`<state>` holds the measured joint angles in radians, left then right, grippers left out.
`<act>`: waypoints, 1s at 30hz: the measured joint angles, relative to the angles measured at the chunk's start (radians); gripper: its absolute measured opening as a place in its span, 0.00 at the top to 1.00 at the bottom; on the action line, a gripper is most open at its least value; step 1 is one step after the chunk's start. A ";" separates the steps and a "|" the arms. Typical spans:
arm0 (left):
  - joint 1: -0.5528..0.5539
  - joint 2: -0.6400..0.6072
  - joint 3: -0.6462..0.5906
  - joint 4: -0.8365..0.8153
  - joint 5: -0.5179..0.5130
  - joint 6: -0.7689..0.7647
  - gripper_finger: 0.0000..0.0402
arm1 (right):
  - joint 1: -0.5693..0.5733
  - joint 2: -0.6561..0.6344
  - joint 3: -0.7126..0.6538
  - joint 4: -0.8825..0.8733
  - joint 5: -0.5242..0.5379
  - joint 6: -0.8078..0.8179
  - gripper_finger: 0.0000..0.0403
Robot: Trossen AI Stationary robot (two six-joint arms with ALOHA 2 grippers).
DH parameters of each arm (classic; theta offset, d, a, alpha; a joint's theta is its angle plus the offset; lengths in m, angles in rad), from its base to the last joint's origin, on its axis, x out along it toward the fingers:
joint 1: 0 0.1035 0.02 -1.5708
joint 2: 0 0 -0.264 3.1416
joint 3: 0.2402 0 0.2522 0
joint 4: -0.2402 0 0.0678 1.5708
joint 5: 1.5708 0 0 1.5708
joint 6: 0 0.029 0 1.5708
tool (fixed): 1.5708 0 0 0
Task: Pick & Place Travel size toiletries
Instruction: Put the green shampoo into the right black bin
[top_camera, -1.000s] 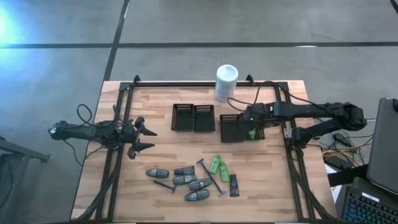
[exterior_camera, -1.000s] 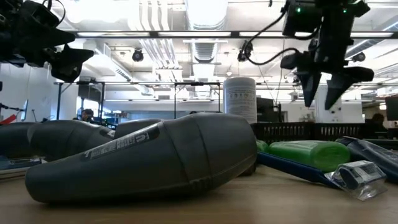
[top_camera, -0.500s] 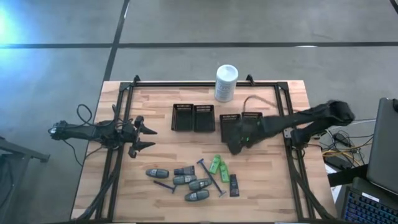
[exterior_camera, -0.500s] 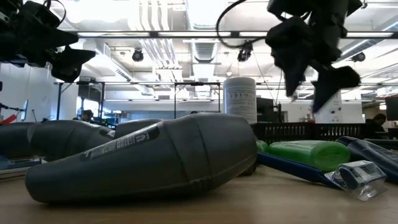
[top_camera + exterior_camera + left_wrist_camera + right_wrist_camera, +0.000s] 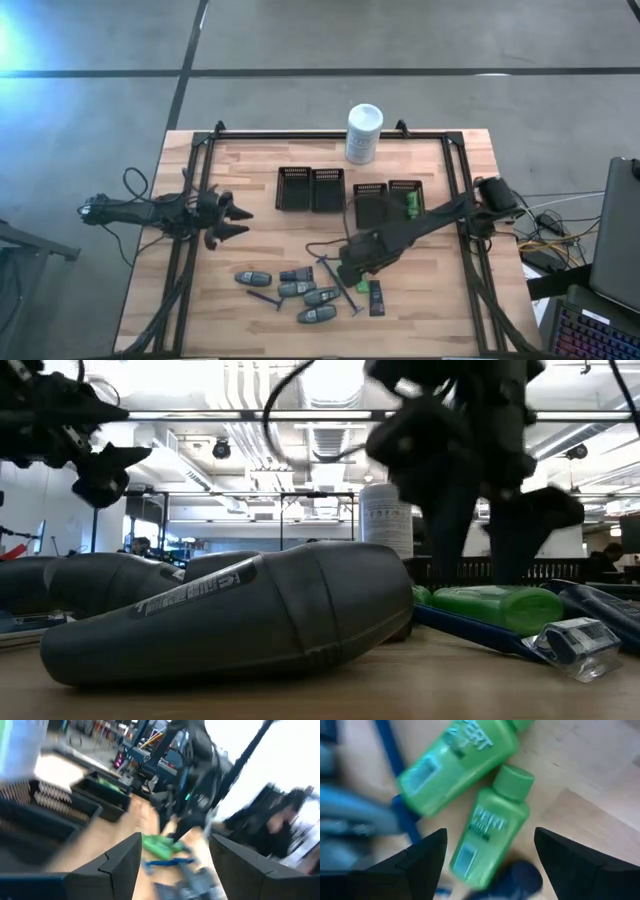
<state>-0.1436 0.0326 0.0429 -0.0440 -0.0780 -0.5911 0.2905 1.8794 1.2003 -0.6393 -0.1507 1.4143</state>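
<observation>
The toiletries lie near the table's near edge: grey oval bottles (image 5: 300, 295), black tubes (image 5: 376, 297), dark-blue razors (image 5: 341, 283) and two green bottles (image 5: 487, 827). In the low view one grey bottle (image 5: 230, 620) fills the foreground, with a green bottle (image 5: 500, 605) to its right. Another green bottle (image 5: 411, 205) lies in the right-most tray. My right gripper (image 5: 352, 268) hangs open just above the two green bottles, a finger on either side of one (image 5: 490, 865), touching nothing. My left gripper (image 5: 232, 220) waits open at the table's left edge.
Several black slotted trays (image 5: 310, 189) stand in a row mid-table. The tall white container (image 5: 363, 133) stands at the far edge. A black frame (image 5: 200, 190) runs around the table. Bare wood lies between the trays and the toiletries and at the near right corner.
My right gripper has swung from over the right-hand trays toward the near edge and the table's left. It has come down over the two green bottles, staying open. A green bottle now shows lying in the right-most tray.
</observation>
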 joint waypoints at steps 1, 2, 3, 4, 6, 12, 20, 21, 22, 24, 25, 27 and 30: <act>0.000 0.000 0.000 0.004 -0.008 -0.085 0.41 | 0.000 0.024 0.003 0.000 -0.006 0.001 0.28; 0.000 0.000 0.000 0.005 -0.023 -0.160 0.41 | -0.001 0.045 0.009 -0.004 -0.011 0.001 0.30; 0.000 0.000 0.000 0.004 -0.046 -0.224 0.41 | -0.001 0.058 0.013 -0.005 -0.017 0.001 0.31; 0.000 0.000 0.000 0.002 -0.069 -0.269 0.41 | -0.001 0.068 0.016 -0.013 -0.023 0.001 0.33; 0.000 0.000 0.000 0.004 -0.117 -0.306 0.41 | 0.000 0.085 0.016 -0.015 -0.036 0.001 0.39; 0.000 0.002 0.000 0.029 -0.215 -0.310 0.41 | 0.019 0.022 0.007 -0.064 0.047 -0.001 0.69; 0.000 0.004 0.000 0.024 -0.198 -0.403 0.41 | 0.019 -0.219 0.000 -0.203 0.276 0.062 0.80; 0.000 0.004 0.000 0.017 -0.191 -0.401 0.41 | 0.018 -0.258 0.000 -0.236 0.306 0.076 0.80; 0.000 0.005 0.000 0.010 -0.189 -0.402 0.41 | 0.012 -0.298 0.000 -0.286 0.334 0.091 0.80; 0.000 0.005 0.001 0.002 -0.180 -0.402 0.41 | -0.015 -0.375 -0.009 -0.417 0.395 0.127 0.79; 0.000 0.006 0.001 -0.002 -0.173 -0.401 0.41 | -0.039 -0.406 -0.020 -0.480 0.417 0.138 0.78; 0.000 0.009 0.002 -0.006 -0.163 -0.401 0.41 | -0.104 -0.468 -0.063 -0.569 0.439 0.129 0.78; 0.000 0.009 0.002 -0.010 -0.146 -0.388 0.41 | -0.228 -0.570 -0.145 -0.570 0.442 0.037 0.78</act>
<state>-0.1436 0.0414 0.0452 -0.0538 -0.2240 -0.9796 0.0623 1.3090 1.0557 -1.2089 0.2909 1.4511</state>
